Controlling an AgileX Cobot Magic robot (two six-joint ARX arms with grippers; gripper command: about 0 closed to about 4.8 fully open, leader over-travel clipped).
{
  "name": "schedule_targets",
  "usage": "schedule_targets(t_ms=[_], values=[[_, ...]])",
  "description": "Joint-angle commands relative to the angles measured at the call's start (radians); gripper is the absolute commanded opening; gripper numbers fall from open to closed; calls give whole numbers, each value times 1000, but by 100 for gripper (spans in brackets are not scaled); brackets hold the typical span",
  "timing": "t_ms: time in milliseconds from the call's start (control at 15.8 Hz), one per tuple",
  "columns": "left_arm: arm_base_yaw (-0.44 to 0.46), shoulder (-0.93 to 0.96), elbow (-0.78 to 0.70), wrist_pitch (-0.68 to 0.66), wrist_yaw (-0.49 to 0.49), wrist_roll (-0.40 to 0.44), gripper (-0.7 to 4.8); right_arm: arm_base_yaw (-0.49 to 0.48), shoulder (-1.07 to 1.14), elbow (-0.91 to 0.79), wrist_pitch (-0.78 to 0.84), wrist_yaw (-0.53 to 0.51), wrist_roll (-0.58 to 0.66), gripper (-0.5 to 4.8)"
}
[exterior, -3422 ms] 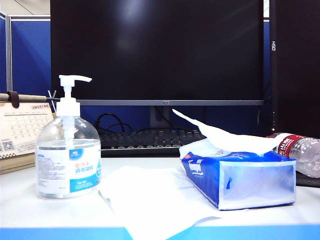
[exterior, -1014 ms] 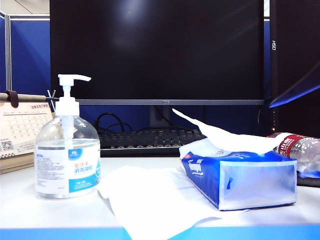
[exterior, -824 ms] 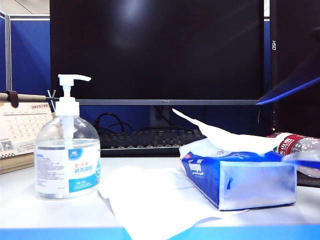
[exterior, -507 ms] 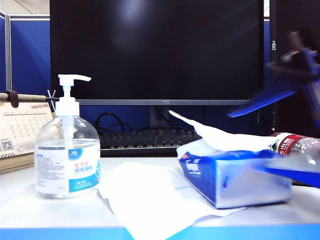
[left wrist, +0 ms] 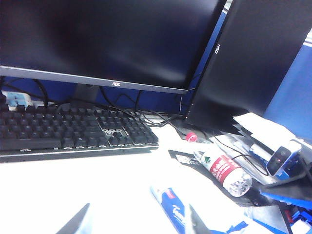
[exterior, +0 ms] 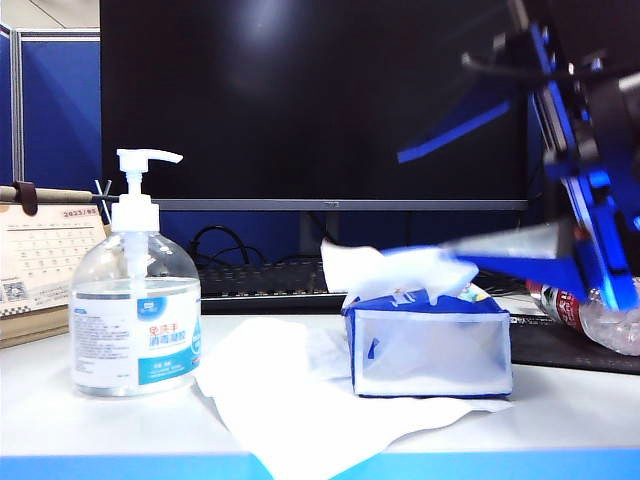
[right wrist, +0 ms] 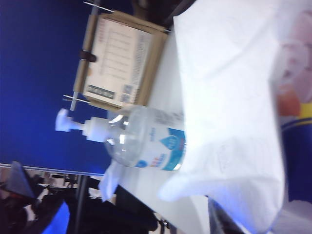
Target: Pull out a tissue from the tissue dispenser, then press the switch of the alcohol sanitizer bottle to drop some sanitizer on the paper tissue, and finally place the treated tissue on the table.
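White desk surface, the table [exterior: 80,420], carries every item. A loose large white sheet [exterior: 290,400] lies between bottle and pack near the front edge; it could be mistaken for the sheet required. The tissue dispenser [exterior: 430,340] stands right of centre, one pale end panel facing the near side. It is soft, light and unrestrained, so in my judgement any sideways pull would drag or tip the pack rather than free a sheet. The right gripper [exterior: 400,205] hangs over the pack from the right, blurred, with its jaws spread wide and nothing between them. Its lower finger sits about level with the tissue [exterior: 390,270], which stands crumpled out of the pack's top. A shallow bite risks tearing it; a deep one risks catching the wrapper. The left gripper [left wrist: 136,225] is absent from the exterior view; its wrist view shows its fingers well apart and empty. The alcohol sanitizer bottle [exterior: 135,320] stands at the left, well apart from the pack. Pressing the switch [exterior: 145,158] off-centre could topple the bottle.
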Motion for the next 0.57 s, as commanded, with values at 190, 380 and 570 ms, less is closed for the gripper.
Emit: schedule_targets(t_ms=[190, 380, 570], values=[[0, 2, 3, 10, 4, 29, 242, 2, -1, 2, 21, 72, -10, 367], [0, 2, 3, 8, 0, 37, 242, 36, -1, 2, 24, 100, 41, 367], [0, 2, 3, -20, -11, 55, 242, 146, -1, 1, 21, 193, 58, 367]])
